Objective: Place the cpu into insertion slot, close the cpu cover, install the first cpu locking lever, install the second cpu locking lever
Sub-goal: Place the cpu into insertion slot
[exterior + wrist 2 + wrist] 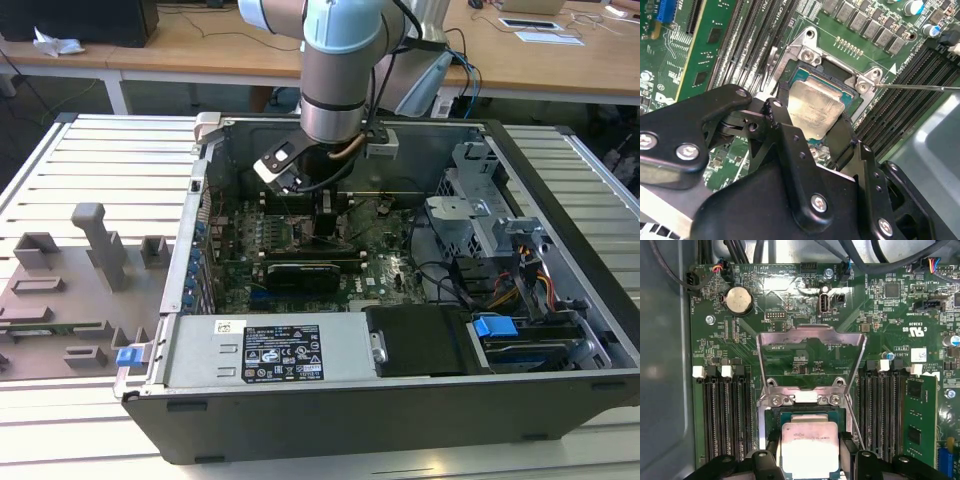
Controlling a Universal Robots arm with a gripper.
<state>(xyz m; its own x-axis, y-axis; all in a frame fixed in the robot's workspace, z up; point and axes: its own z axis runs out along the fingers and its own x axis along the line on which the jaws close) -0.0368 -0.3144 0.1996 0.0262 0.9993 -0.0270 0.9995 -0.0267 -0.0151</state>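
Because the cpu is a thin, rigid and light square with a smooth metal lid, it is judged to be slippery on top and fragile on its underside, so it is best taken by two opposite edges and never pressed on its face. That is how it is taken here: the gripper is narrowed onto it, with one dark finger against one edge and the other against the opposite edge, and the pale lid is left uncovered between them.

The chip is held flat, lid turned up toward the wrist and contact side turned down. No long axis can be given for a square part; its edges are seen to run roughly parallel with the sides of the insertion slot, which lies directly beneath the fingertips. Whether the chip is already seated or is held just above the socket cannot be told; in the second wrist view one corner appears slightly raised.

The cpu cover is stood open just beyond the fingertips, hinged at the socket's far side, with the motherboard seen through its window. A thin locking lever is left unlatched beside the socket. Memory slots are ranged on either side of the fingers.
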